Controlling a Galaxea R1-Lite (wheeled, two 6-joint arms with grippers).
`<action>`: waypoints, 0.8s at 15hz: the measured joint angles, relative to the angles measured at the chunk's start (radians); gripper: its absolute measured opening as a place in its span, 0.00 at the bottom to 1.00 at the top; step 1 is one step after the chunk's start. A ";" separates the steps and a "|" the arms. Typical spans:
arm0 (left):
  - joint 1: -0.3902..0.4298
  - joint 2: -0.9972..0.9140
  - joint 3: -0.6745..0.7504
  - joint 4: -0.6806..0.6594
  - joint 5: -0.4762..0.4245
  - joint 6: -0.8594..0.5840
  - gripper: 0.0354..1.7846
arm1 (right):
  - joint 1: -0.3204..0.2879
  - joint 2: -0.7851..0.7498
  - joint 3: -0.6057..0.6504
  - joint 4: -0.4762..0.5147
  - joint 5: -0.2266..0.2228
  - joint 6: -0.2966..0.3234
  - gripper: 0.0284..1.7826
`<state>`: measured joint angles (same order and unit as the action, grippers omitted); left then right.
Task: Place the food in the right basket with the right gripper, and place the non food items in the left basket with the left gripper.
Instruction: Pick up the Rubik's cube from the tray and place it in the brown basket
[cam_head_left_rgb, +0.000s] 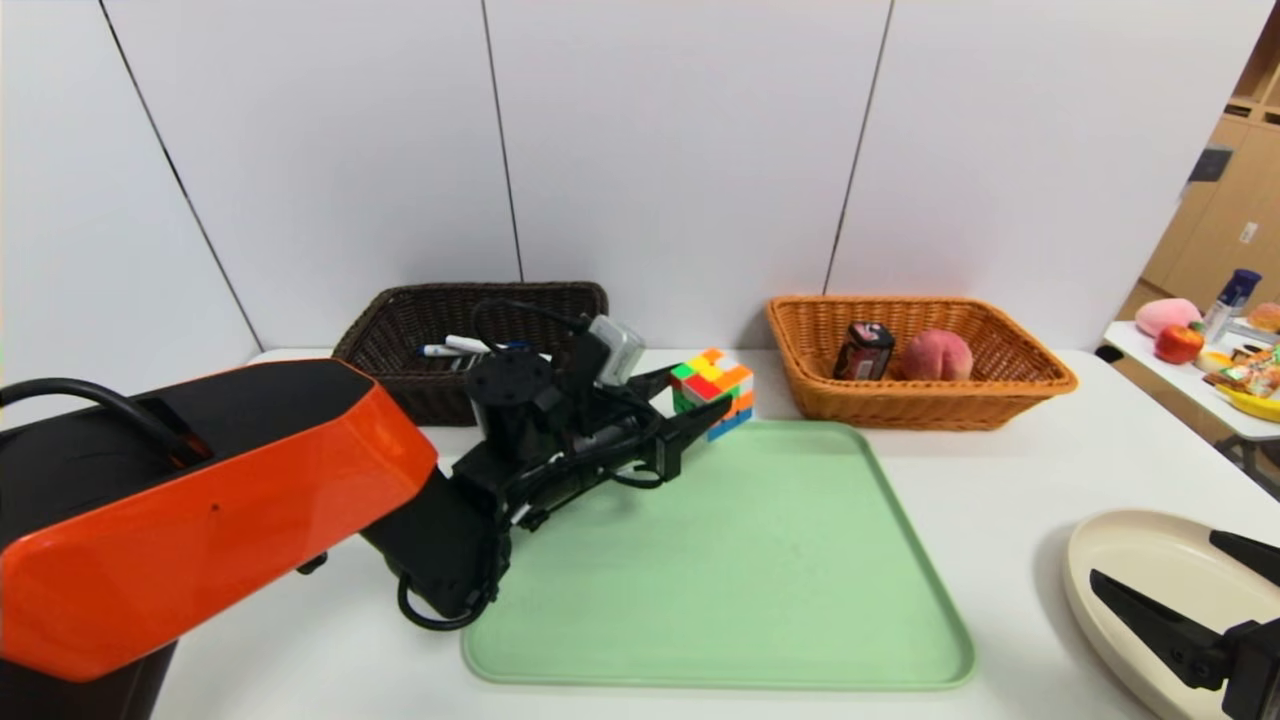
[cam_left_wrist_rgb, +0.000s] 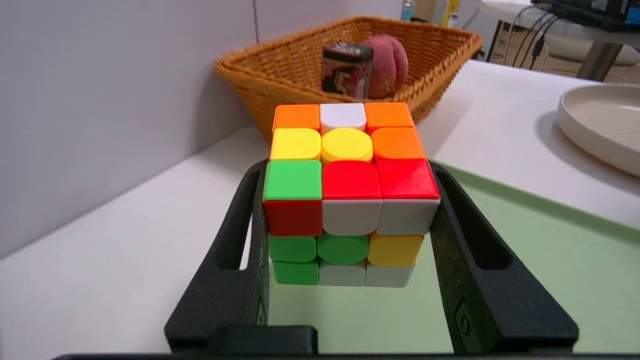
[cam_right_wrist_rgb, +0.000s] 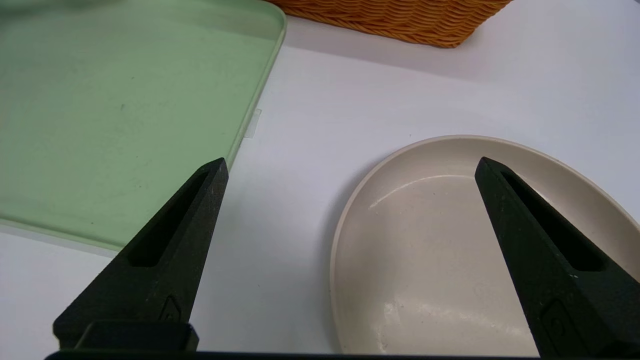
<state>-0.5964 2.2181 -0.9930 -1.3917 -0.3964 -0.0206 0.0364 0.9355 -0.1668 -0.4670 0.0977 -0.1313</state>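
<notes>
My left gripper (cam_head_left_rgb: 700, 395) is shut on the multicoloured puzzle cube (cam_head_left_rgb: 712, 385), a non food item; its fingers press both sides of the cube (cam_left_wrist_rgb: 345, 190), held just above the middle of the far edge of the green tray (cam_head_left_rgb: 780, 580). The left basket (cam_head_left_rgb: 400, 330), dark brown, stands behind the left arm with white markers (cam_head_left_rgb: 455, 347) inside. The right basket (cam_head_left_rgb: 1000, 385), orange, holds the food: a peach (cam_head_left_rgb: 937, 355) and a dark boxy container (cam_head_left_rgb: 865, 350). At the near right, my right gripper (cam_head_left_rgb: 1155, 556) hangs open and empty over a beige plate (cam_head_left_rgb: 1130, 610).
The beige plate (cam_right_wrist_rgb: 450, 250) lies right of the green tray (cam_right_wrist_rgb: 100, 125) on the white table. A wall runs close behind both baskets. A side table (cam_head_left_rgb: 1200, 400) with assorted items stands off to the far right.
</notes>
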 joint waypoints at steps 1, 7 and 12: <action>0.019 -0.030 -0.014 0.034 0.003 0.000 0.50 | 0.000 0.000 0.000 -0.001 0.005 0.000 0.96; 0.256 -0.204 -0.253 0.577 0.149 0.080 0.50 | 0.000 0.002 -0.006 -0.003 0.014 -0.001 0.96; 0.369 -0.257 -0.366 0.994 0.418 0.164 0.50 | 0.000 0.002 -0.008 -0.003 0.014 -0.008 0.96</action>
<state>-0.2274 1.9613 -1.3585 -0.3979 0.0219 0.1432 0.0364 0.9374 -0.1749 -0.4698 0.1115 -0.1389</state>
